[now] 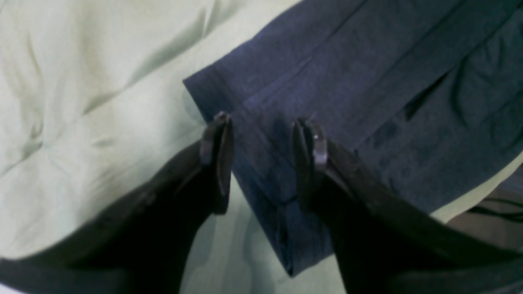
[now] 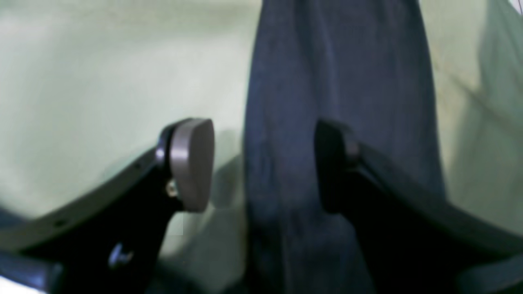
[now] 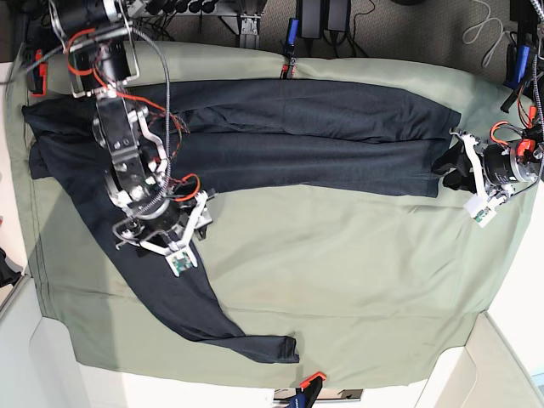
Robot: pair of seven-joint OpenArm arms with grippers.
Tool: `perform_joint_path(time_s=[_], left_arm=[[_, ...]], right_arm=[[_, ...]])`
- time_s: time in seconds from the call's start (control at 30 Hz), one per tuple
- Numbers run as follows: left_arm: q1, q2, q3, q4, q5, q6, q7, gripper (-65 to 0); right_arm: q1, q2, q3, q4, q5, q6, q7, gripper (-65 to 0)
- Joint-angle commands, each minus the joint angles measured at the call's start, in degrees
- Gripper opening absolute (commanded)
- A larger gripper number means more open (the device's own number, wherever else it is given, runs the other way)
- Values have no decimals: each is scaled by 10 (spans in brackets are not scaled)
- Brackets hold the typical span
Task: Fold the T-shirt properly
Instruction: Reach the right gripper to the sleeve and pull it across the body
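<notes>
Dark navy T-shirt point(image 3: 280, 127) spread long across the far half of the green-clothed table point(image 3: 357, 280), one sleeve trailing near-left. Early folding, judging by layout. Left end effector point(image 1: 261, 157) open astride a hemmed corner; right end effector point(image 2: 263, 165) open around the sleeve. Next: pinching shut.

Overhead base view; two close wrist views

Wrist views dim, soft-focused (right blurrier) — base view sharp, evenly lit, shadows faint
</notes>
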Motion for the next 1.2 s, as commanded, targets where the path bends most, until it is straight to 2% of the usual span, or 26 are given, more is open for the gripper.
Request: perform_joint_path(time_s=[0.0, 0.17, 0.27, 0.57, 0.77, 0.9, 0.93, 0.97, 1.07, 1.1, 1.17], left_arm=[[-6, -14, -7, 7, -8, 1, -7, -379], [-6, -14, -7, 7, -7, 1, -7, -379], [-6, -14, -7, 7, -7, 1, -7, -379], [-6, -14, -7, 7, -7, 1, -7, -379], [-6, -14, -7, 7, -7, 1, -7, -379], [-6, -14, -7, 7, -7, 1, -6, -379], [-6, -14, -7, 7, -7, 1, -6, -379], [-6, -14, -7, 7, -7, 1, -6, -379], [-6, -14, -7, 7, -7, 1, -6, -379], [-6, -14, -7, 7, -7, 1, -6, -379], [-6, -14, -7, 7, -7, 1, -7, -379]], right_arm=[[25, 1, -11, -12, -7, -10, 11, -264], [66, 1, -40, -77, -51, -85, 10, -264], [77, 2, -33, -79, -64, -106, 4, -264], [80, 4, -18, -80, -64, -107, 2, -264], [73, 4, -18, -81, -24, -71, 1, -264], [74, 4, -18, -90, -23, -71, 2, -269], [74, 4, -18, -91, -23, -71, 2, -299], [74, 4, -18, -93, -23, -71, 0, -362], [74, 5, -18, -96, -24, -71, -2, -604], [74, 5, -18, -96, -26, -70, -2, -650], [74, 4, -18, -96, -42, -70, -2, -650]])
